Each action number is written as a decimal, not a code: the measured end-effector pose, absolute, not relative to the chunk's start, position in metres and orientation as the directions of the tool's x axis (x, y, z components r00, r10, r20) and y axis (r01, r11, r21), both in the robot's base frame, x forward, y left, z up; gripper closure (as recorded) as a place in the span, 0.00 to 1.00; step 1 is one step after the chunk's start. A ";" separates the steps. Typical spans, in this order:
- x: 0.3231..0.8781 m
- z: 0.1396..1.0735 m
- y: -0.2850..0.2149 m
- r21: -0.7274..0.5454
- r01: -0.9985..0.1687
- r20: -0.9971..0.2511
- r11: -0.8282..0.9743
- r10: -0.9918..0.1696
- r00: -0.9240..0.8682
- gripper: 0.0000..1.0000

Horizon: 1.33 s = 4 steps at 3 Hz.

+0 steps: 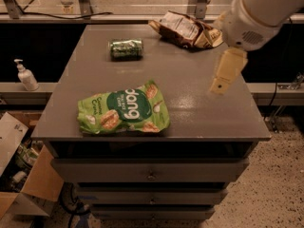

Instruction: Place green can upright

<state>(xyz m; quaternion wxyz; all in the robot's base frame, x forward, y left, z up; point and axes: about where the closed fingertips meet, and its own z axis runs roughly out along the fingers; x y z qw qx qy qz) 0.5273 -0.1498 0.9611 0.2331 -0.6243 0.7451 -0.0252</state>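
Camera view: the green can (pixel 126 48) is laid sideways near the table's (pixel 190 113) far edge. The gripper (pixel 221 82) is held over the right side; it is open and empty.

Item count, tabletop scene.

- Table (pixel 199 118): one, with three drawer fronts below it.
- Green can (pixel 126 49): one, lying on its side at the table's far left.
- Snack bags: two. One is a bright green bag (pixel 123 110) near the front edge; the other is a brown bag (pixel 185 30) at the far edge.
- Pump bottle (pixel 26 76): one, on the ledge to the left.
- Cardboard box (pixel 35 182): one, on the floor.
- Gripper (pixel 223 80): one, hanging over the table's right side.
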 end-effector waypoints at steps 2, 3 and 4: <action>0.562 0.971 -0.104 -0.341 -0.924 -0.368 0.175 -0.929 -0.040 0.00; 0.574 0.969 -0.083 -0.348 -0.925 -0.399 0.153 -0.917 -0.001 0.00; 0.608 0.952 -0.042 -0.347 -0.930 -0.438 0.121 -0.898 0.047 0.00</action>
